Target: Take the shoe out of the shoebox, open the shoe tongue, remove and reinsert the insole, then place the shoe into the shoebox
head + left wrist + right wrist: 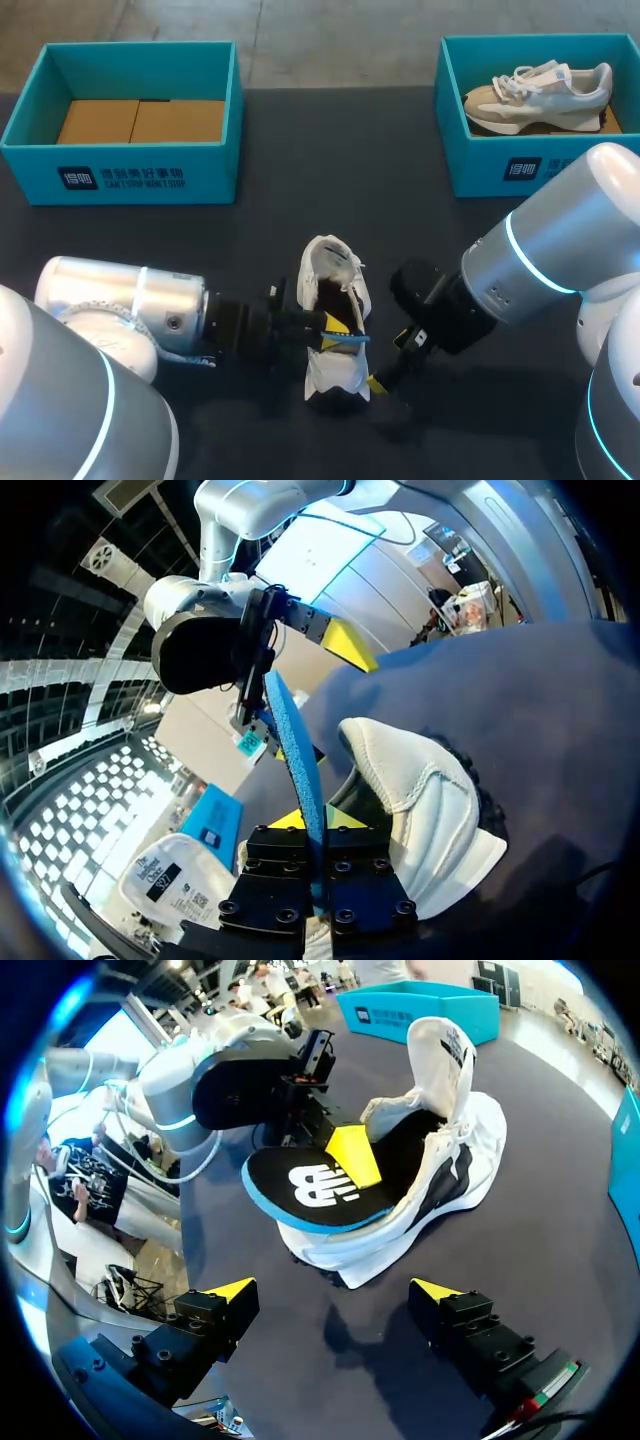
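The shoe (330,275) stands on the table (300,200) between my two arms, out of either box. Its long axis runs from its near end, close to me, straight away toward the table's far edge. The insole (310,1195) is half out. One end sits in the shoe's opening, and the rest rises out of it over the shoe's near end, tilted up in line with the shoe's length.

My left gripper (312,818) is clamped on the insole's free part, one finger on each face. That arm is the nearer one and the one in charge of it. My right gripper (335,1290) has its fingers spread wide with nothing between them. It hangs just beside the shoe's near end, with the shoe ahead of it.

I judge that the insole must tilt down into the shoe before it seats, with my right gripper free to steady the shoe.

At the far left is an empty box (120,175); at the far right, a box (480,165) holding another shoe (540,95).
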Robot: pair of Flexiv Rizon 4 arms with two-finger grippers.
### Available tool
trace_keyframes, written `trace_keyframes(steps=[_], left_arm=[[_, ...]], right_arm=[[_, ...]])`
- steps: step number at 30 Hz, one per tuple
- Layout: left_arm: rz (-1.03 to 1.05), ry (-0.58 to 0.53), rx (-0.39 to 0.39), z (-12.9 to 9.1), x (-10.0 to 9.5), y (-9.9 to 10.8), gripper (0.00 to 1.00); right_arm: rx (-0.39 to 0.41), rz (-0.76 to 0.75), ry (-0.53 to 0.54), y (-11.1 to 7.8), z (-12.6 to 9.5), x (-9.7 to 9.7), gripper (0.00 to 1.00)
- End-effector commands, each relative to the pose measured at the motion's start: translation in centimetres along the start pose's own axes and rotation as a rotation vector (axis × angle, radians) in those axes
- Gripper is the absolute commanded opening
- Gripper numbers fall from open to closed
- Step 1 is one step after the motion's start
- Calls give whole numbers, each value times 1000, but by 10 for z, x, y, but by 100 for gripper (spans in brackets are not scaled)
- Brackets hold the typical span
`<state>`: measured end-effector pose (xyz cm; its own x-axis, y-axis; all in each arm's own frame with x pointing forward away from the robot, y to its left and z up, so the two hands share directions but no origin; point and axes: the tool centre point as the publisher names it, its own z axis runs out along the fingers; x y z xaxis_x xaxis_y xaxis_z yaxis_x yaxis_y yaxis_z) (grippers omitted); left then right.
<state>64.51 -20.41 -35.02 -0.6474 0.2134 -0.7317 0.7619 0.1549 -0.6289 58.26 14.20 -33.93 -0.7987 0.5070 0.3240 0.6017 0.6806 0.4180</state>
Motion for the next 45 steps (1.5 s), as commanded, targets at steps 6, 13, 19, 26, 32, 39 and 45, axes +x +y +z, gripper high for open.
trace_keyframes(steps=[6, 13, 19, 26, 32, 39, 45], left_arm=[[-9, -5, 30, 1, -2, -12, 40], [-25, -34, 69, -4, -8, -25, 32], [-23, -25, 100, -3, -11, -35, 14], [-6, 4, 94, 0, -9, -33, 0], [13, 26, 60, 5, -6, -18, 0], [-2, 42, 41, 10, -2, -4, 0], [-4, 63, 13, 11, 1, 4, 0]], right_arm=[[-3, 1, -2, -1, 0, 1, 100], [-3, 1, -2, -1, 0, 1, 100], [-3, 1, -2, -1, 0, 1, 100], [-3, 1, -2, -1, 0, 1, 100], [-3, 1, -2, -1, 0, 1, 100], [-3, 1, -2, -1, 0, 1, 100], [-3, 1, -2, -1, 0, 1, 100]])
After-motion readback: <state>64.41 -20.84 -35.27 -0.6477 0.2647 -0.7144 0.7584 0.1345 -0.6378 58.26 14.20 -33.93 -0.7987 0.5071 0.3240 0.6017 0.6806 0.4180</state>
